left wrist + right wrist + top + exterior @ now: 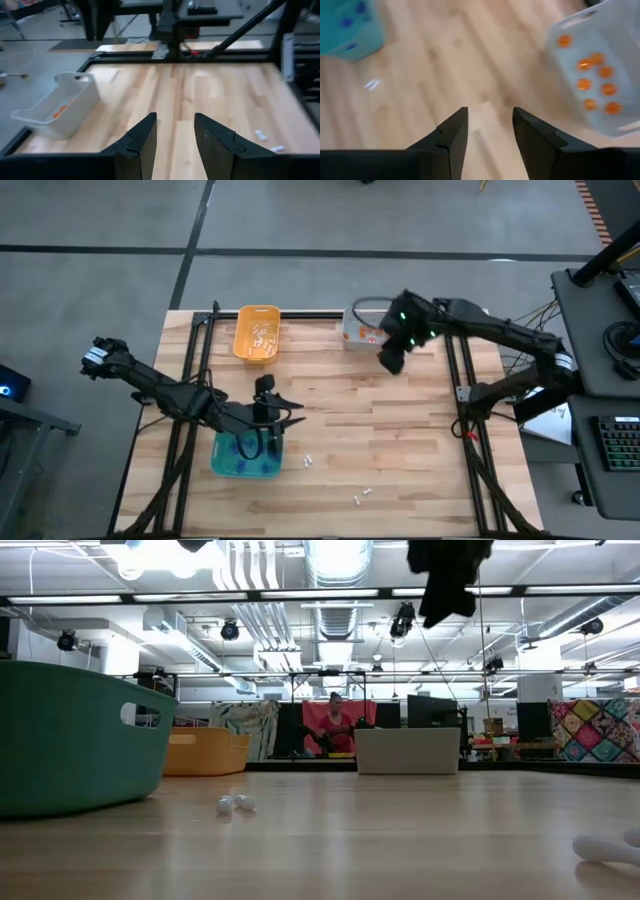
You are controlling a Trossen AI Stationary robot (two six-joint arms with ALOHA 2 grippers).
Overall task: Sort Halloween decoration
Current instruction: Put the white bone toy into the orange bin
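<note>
High view: you see the left gripper (297, 418) over the teal bin's (222, 464) far edge, the right gripper (390, 358) beside the grey bin (357, 322).
Left claw: released, nothing between its fingers (139, 142).
Right claw: released, fingers (451, 134) empty over bare table (400, 440).
Decorations: white pieces (309, 462) lie loose near the teal bin; orange ones (600, 75) sit inside the grey bin.

You see two dark, slender jointed arms. The left end effector (283, 416) at lower centre ends in thin black fingers (142, 142) with stepped inner edges. The right end effector (391, 358), upper right, shows small green lights on its wrist housing.
</note>
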